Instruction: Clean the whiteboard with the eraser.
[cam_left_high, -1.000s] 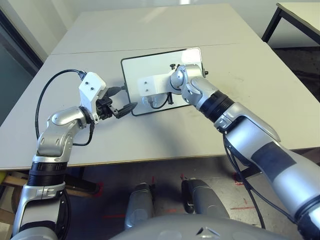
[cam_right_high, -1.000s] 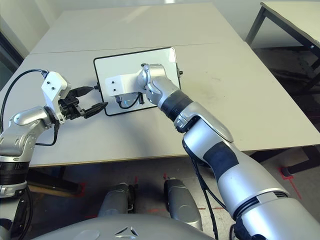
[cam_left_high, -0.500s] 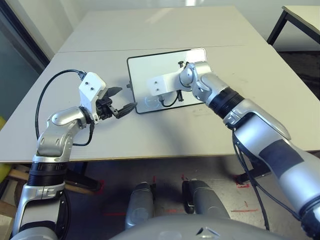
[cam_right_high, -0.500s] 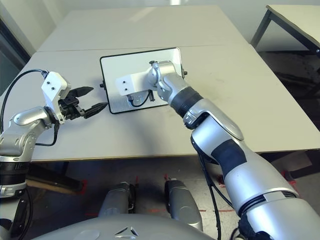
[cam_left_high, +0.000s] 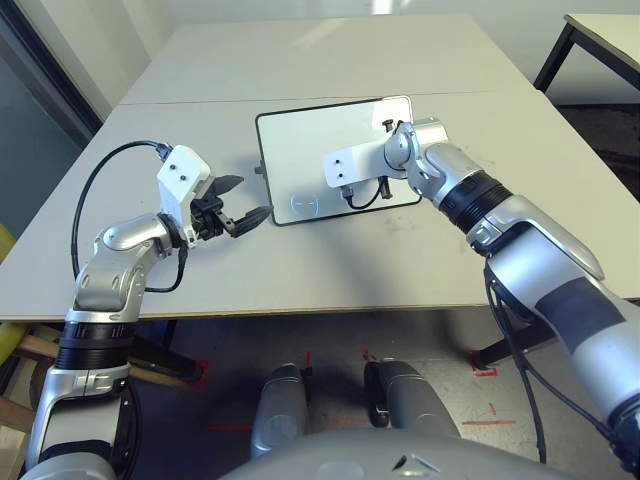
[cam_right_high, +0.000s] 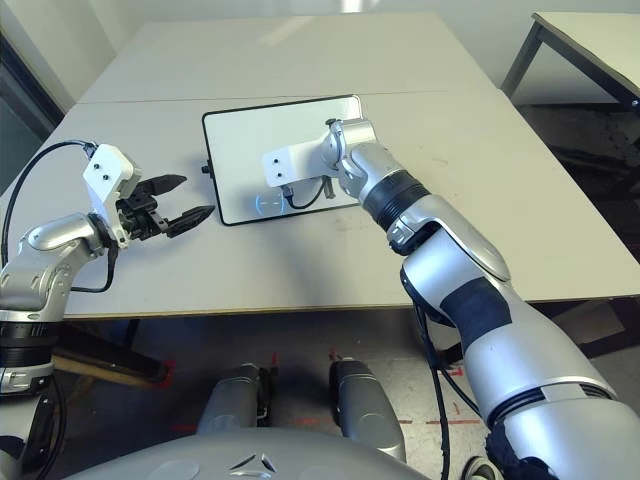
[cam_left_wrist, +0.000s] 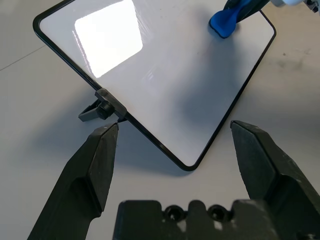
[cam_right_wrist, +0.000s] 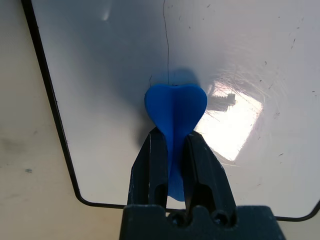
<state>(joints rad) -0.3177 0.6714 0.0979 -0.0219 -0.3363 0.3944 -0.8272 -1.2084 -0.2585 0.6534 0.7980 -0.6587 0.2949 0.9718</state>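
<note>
The whiteboard (cam_left_high: 312, 148) lies flat on the grey table (cam_left_high: 300, 260), with a thin black frame and a small grey knob (cam_left_wrist: 100, 106) on its left side. My right gripper (cam_right_wrist: 172, 139) is shut on the blue eraser (cam_right_wrist: 175, 107). The eraser's broad end presses on the board near its front right part, and it also shows as the eraser (cam_left_wrist: 224, 22) in the left wrist view. A thin dark line (cam_right_wrist: 167, 45) runs up the board beyond the eraser. My left gripper (cam_left_high: 250, 198) hovers open just left of the board's near left corner, holding nothing.
A second table (cam_left_high: 600, 30) with black legs stands at the back right. A seam (cam_left_high: 200, 100) crosses the table behind the board. A black cable (cam_left_high: 100, 175) loops over my left forearm. The table's front edge (cam_left_high: 300, 312) runs close below both arms.
My right gripper has slid the eraser to the right across the board. The camera shifted a little early on. My left gripper stays open in the same place.
</note>
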